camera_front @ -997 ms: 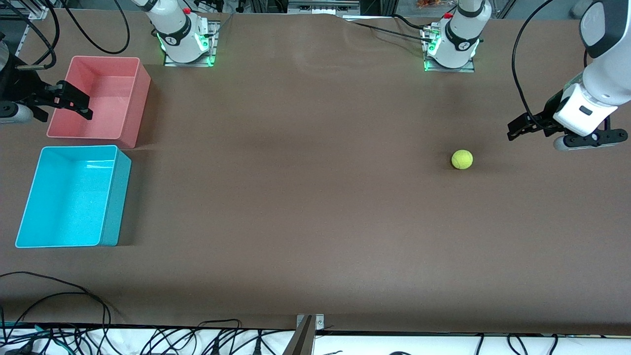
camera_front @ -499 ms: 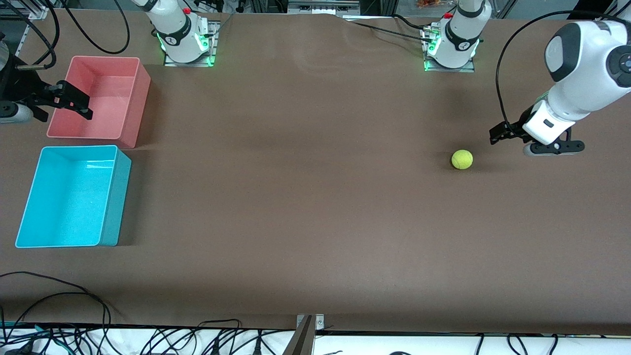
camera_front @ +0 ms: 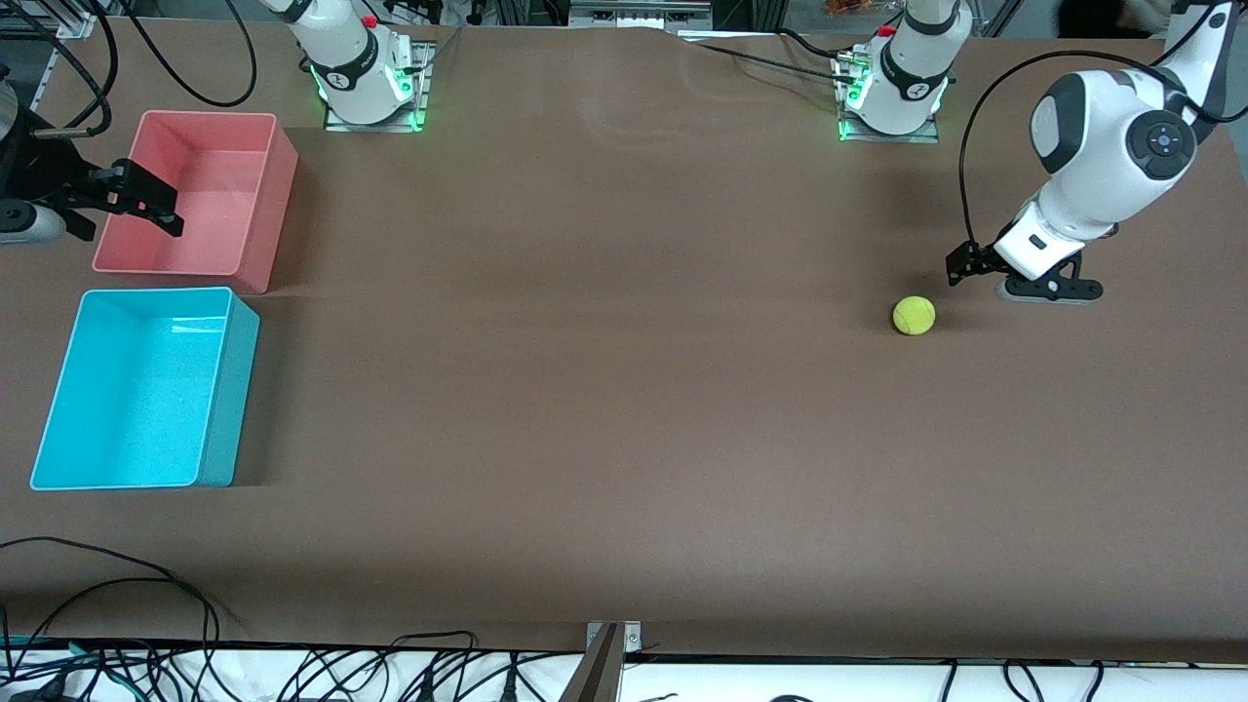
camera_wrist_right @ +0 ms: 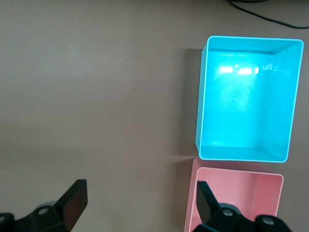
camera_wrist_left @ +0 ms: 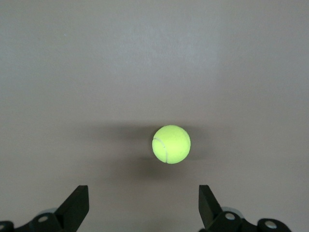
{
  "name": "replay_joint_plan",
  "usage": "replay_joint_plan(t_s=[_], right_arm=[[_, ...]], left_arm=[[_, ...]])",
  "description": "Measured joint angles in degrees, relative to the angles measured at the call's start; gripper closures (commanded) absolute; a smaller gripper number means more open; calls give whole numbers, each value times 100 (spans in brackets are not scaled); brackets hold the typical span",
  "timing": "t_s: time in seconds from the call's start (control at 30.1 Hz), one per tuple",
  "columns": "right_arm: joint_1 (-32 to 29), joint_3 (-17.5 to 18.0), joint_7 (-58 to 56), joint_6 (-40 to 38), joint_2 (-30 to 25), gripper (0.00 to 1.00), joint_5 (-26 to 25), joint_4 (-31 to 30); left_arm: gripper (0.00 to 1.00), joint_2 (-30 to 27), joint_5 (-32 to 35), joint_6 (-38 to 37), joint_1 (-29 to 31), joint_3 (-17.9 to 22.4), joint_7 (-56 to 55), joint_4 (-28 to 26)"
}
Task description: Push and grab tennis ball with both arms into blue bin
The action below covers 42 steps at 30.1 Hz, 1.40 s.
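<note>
A fuzzy yellow-green tennis ball (camera_front: 914, 315) sits alone on the table (camera_front: 604, 390).

tennis ball (camera_front: 914, 315) near left arm's end | blue bin (camera_front: 58, 409) right arm's end

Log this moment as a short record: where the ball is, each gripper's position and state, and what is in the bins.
tennis ball: on the table, toward the left arm's end, untouched
left gripper: open, raised near the ball
right gripper: open, waiting over the pink bin
blue bin: empty, nearer the front camera than the pink bin
pink bin: empty
</note>
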Motion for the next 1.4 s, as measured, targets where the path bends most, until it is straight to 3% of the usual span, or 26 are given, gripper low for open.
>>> replay_joint_plan(t_s=[0.2,0.43,1.0,1.4], right_arm=[[0,0,0,-3,0,0,0,0],[0,0,0,-4,-1,0,0,0],[8,36,0,-8,-2,0,0,0],[9,36,0,-8,-3,0,0,0]], left_arm=[[68,0,471,177,39,0,227,-198],[99,0,606,177,39,-3,1146,-205],[100,33,653,309,41,-7,2346,-444],[100,151,1417,927,58,-8,3069,-620]])
